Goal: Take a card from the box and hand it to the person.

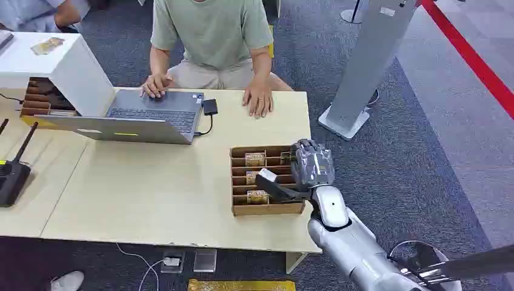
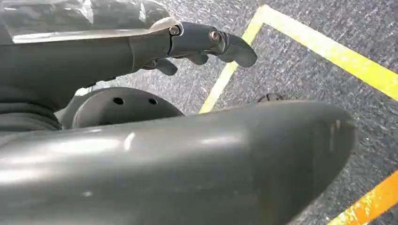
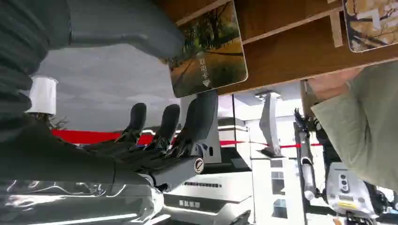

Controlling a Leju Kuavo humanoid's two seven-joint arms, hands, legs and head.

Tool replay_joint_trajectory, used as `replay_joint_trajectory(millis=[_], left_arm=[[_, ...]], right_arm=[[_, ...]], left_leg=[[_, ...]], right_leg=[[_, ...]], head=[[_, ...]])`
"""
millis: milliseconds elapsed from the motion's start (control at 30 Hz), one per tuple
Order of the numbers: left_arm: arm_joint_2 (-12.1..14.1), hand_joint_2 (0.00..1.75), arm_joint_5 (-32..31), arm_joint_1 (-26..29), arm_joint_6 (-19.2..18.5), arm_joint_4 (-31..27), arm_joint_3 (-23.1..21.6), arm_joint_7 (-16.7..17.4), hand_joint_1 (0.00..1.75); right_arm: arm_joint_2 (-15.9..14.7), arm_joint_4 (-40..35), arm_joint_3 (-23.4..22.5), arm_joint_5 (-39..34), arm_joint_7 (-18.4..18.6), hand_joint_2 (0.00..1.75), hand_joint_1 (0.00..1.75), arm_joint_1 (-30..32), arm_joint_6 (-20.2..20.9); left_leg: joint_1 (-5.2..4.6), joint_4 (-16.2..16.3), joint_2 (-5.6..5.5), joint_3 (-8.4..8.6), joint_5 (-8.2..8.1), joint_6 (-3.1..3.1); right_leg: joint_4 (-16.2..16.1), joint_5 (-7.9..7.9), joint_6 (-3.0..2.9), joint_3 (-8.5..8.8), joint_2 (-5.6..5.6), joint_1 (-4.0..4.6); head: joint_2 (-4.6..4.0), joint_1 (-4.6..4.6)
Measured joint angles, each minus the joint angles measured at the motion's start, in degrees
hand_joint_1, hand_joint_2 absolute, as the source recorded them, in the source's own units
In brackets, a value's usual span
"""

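A brown cardboard box [image 1: 267, 209] with slotted rows stands near the table's right front edge, with picture cards [image 1: 255, 159] upright in it. My right hand [image 1: 309, 167] sits over the box's right side, thumb reaching in across the slots. In the right wrist view a card [image 3: 209, 49] printed with a tree scene stands against the box's divider [image 3: 291, 51], not gripped; my fingers point up side by side. My left hand [image 2: 187, 42] hangs above the floor, holding nothing. The person [image 1: 212, 36] sits across the table, one hand [image 1: 259, 100] flat on it.
An open laptop [image 1: 151, 115] lies on the table [image 1: 151, 194] before the person. A white stand [image 1: 66, 60] over a second card box is at the back left, a black router [image 1: 12, 176] at the left edge. A grey kiosk [image 1: 363, 66] stands right.
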Motion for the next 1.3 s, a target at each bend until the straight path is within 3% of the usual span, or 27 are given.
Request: replay_joint_trajectory(millis=[500, 1300], left_arm=[[-0.1, 0.00, 0.7, 0.0, 0.0, 0.2, 0.0, 0.4, 0.00], [-0.2, 0.00, 1.6, 0.0, -0.4, 0.3, 0.1, -0.1, 0.00]], right_arm=[[1.9, 1.2, 0.5, 0.6, -1.8, 1.75, 0.96, -0.7, 0.0], [1.2, 1.3, 0.9, 1.0, -0.6, 1.75, 1.03, -0.9, 0.4]], left_leg=[[0.00, 0.0, 0.00, -0.01, 0.00, 0.00], [0.00, 0.0, 0.00, 0.00, 0.00, 0.00]], right_leg=[[0.0, 0.00, 0.00, -0.01, 0.00, 0.00], [0.0, 0.00, 0.00, -0.01, 0.00, 0.00]], head=[[0.02, -0.02], [0.02, -0.02]])
